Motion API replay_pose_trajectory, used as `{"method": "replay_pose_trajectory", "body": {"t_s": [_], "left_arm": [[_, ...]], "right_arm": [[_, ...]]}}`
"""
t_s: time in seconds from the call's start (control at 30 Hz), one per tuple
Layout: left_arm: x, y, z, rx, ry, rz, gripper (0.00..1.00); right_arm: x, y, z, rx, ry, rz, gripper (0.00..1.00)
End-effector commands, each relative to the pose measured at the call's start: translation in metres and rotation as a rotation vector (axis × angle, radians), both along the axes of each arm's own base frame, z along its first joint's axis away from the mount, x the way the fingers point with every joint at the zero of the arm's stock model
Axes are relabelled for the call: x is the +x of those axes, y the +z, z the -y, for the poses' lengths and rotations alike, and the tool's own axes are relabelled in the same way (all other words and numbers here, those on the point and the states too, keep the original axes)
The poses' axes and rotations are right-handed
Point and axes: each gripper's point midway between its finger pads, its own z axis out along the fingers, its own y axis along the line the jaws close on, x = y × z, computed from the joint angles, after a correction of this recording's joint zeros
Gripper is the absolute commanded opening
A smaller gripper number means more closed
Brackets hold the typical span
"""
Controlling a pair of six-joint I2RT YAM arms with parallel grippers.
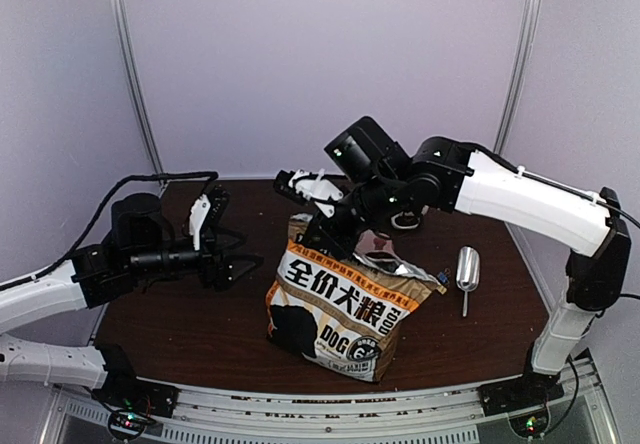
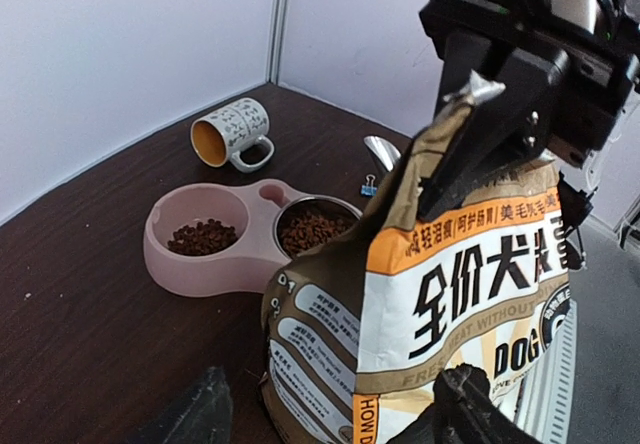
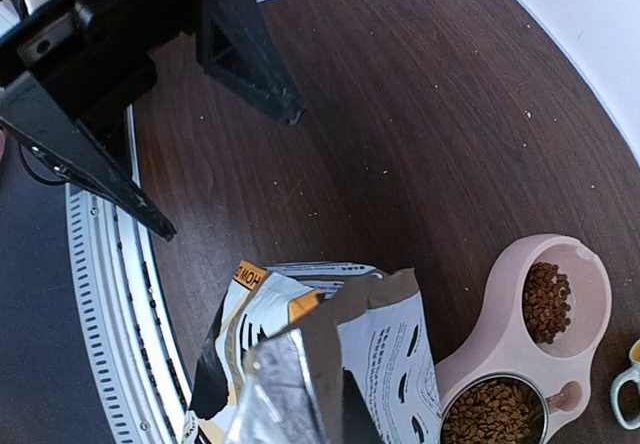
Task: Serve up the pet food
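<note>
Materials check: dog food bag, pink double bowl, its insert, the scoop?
bag: looks like kraft paper, matte printed outside, shiny foil lining at the open mouth.
double bowl: likely plastic, matte pink, one moulded piece.
insert: metal, probably steel, bright rim.
scoop: polished metal, mirror glare.

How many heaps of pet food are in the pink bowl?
2. One heap of pet food lies in the pink bowl's plain compartment, the other in its steel-lined one. More may be hidden inside the bag.
</note>
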Motion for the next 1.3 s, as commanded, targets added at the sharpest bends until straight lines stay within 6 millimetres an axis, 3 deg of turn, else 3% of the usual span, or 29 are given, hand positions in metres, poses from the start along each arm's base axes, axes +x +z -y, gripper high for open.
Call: {"method": "replay_pose_trajectory", "body": {"t_s": [0.0,0.1,0.2,0.37,0.53,0.63,0.83,0.93,1.1,1.27], "left_arm": [[-0.002,0.004,0.015,-0.033,-0.058,0.029,0.68],[-0.003,0.008,0.020,-0.054,-0.080,0.037,0.68],[-0.002,0.022,0.027,-0.079,-0.108,0.067,0.82],[-0.004,0.042,0.042,-0.093,-0.190,0.125,0.97],[-0.012,0.046,0.057,-0.078,-0.276,0.137,0.97],[-0.016,0.042,0.069,-0.054,-0.334,0.125,0.82],[-0.022,0.035,0.081,-0.007,-0.388,0.113,0.25],[-0.021,0.035,0.078,-0.006,-0.369,0.119,0.00],[-0.019,0.043,0.065,-0.023,-0.304,0.153,0.00],[-0.018,0.054,0.050,-0.041,-0.232,0.197,0.00]], "right_arm": [[-0.013,0.065,-0.005,0.242,0.066,0.004,0.00],[-0.020,0.066,-0.006,0.253,0.107,-0.014,0.00],[-0.033,0.067,-0.010,0.273,0.174,-0.048,0.00],[-0.051,0.075,-0.015,0.312,0.263,-0.101,0.00],[-0.055,0.074,-0.015,0.295,0.289,-0.117,0.00],[-0.056,0.072,-0.015,0.277,0.292,-0.122,0.00],[-0.053,0.069,-0.007,0.236,0.266,-0.103,0.00],[-0.049,0.057,0.002,0.172,0.237,-0.087,0.06],[-0.040,0.024,0.031,0.037,0.139,-0.065,0.13],[-0.035,0.004,0.067,-0.041,0.031,-0.020,0.23]]}}
